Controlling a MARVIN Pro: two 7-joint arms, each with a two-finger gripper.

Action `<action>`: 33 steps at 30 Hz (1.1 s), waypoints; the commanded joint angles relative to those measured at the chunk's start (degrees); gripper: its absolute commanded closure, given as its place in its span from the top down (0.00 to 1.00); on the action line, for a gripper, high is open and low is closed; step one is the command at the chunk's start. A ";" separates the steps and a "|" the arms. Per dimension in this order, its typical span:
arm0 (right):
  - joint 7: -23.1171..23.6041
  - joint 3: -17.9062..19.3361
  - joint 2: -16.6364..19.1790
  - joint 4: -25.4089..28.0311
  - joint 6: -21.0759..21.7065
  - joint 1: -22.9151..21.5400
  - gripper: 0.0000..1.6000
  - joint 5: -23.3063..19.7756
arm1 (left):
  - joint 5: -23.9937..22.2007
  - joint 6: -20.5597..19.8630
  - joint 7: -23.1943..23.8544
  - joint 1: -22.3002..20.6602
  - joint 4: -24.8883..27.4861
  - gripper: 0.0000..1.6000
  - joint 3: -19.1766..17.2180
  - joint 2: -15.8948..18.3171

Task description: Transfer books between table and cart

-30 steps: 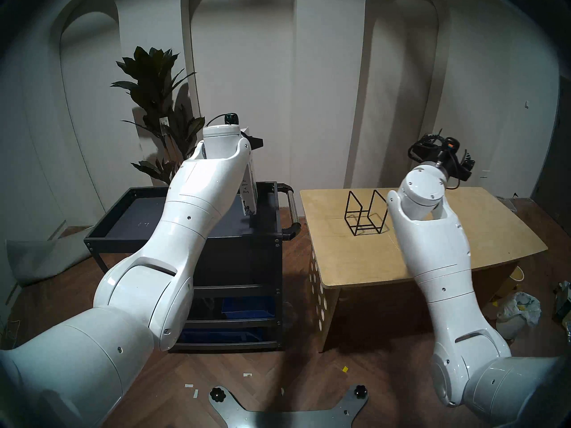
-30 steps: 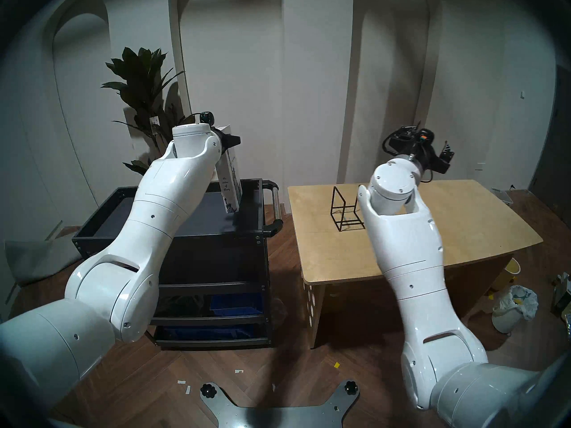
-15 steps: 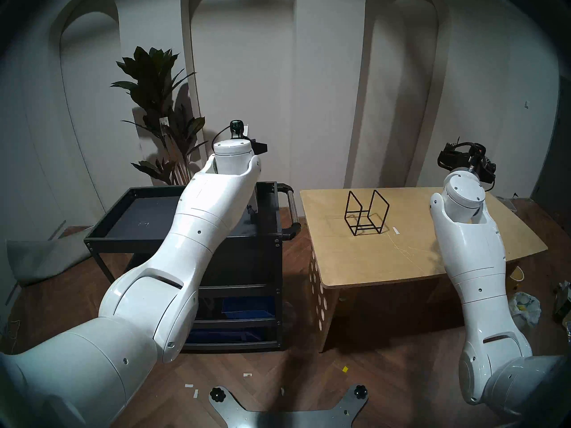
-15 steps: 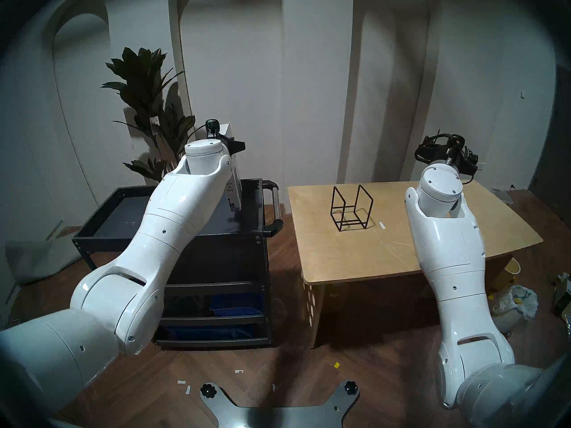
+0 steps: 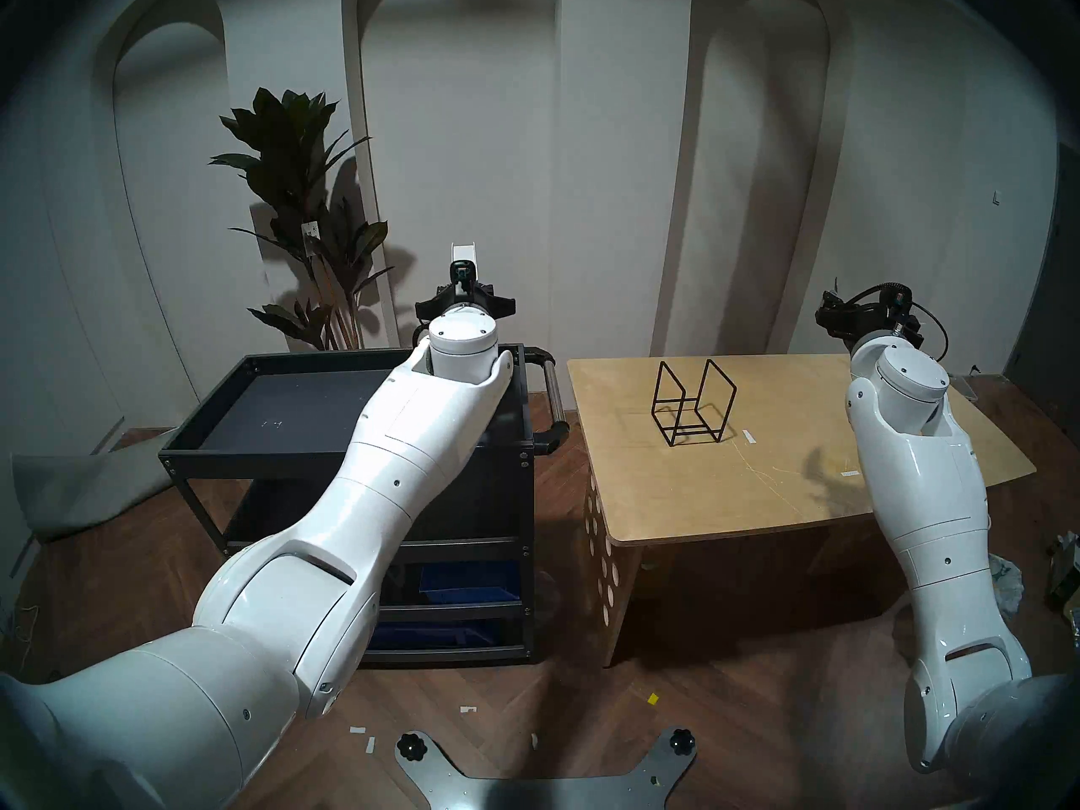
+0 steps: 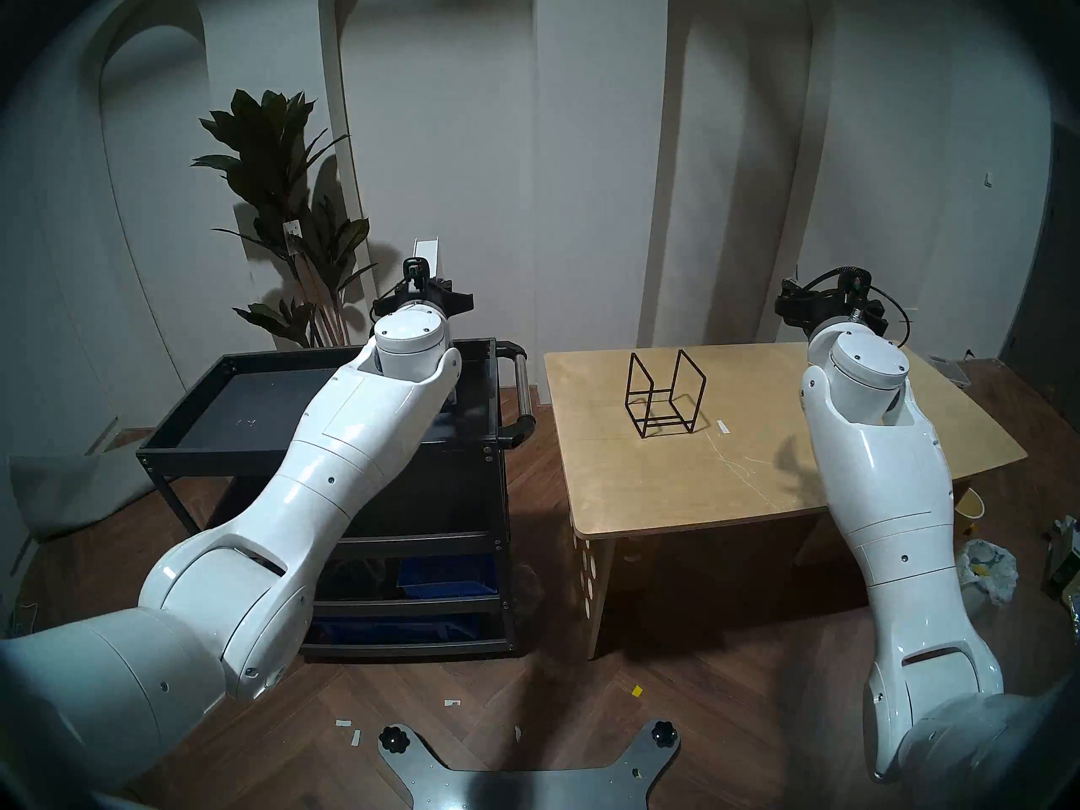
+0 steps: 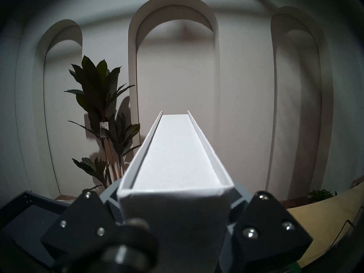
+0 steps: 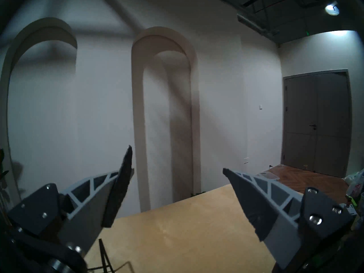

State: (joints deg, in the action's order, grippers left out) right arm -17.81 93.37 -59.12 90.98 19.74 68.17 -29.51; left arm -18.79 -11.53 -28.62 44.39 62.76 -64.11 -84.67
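Observation:
A tall white book point(image 5: 464, 255) stands upright over the right end of the black cart point(image 5: 345, 453). Only its top edge shows above my left wrist; its lower part is hidden by the arm. My left gripper point(image 5: 464, 307) is shut on the book. In the left wrist view the book's point(image 7: 175, 158) top edge runs away from the camera, with a finger point(image 7: 239, 197) on each side. My right gripper point(image 5: 841, 319) hangs above the far right of the plywood table point(image 5: 701, 499). It is open and empty in the right wrist view point(image 8: 177, 162).
A black wire rack point(image 5: 692, 402) stands on the table's far left part, with a tape strip point(image 5: 750, 436) beside it. The cart's handle point(image 5: 552, 399) faces the table. Blue bins point(image 5: 467, 581) sit on its lower shelves. A plant point(image 5: 298, 207) stands behind the cart, bags point(image 6: 987, 575) on the right floor.
My left wrist has turned and moved right and lower, bringing the tilted book upright and edge-on. My right arm has swung right, away from the wire rack.

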 commanded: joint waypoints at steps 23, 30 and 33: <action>24.95 2.10 12.89 0.87 3.94 3.98 1.00 -9.95 | -2.25 -5.32 8.27 -10.37 -10.42 0.00 0.07 -0.26; 26.70 1.63 12.97 -0.68 3.10 3.29 1.00 -9.83 | -1.91 -8.57 8.73 -12.22 -12.46 0.00 0.81 -0.67; 27.07 1.61 12.95 -1.07 2.84 3.02 1.00 -9.84 | -1.64 -8.64 8.30 -12.67 -13.76 0.00 1.09 -1.01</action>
State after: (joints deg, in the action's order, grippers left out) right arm 8.08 94.74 -46.99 90.20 23.97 72.73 -39.60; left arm -21.19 -19.21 -20.24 35.48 50.54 -63.53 -84.91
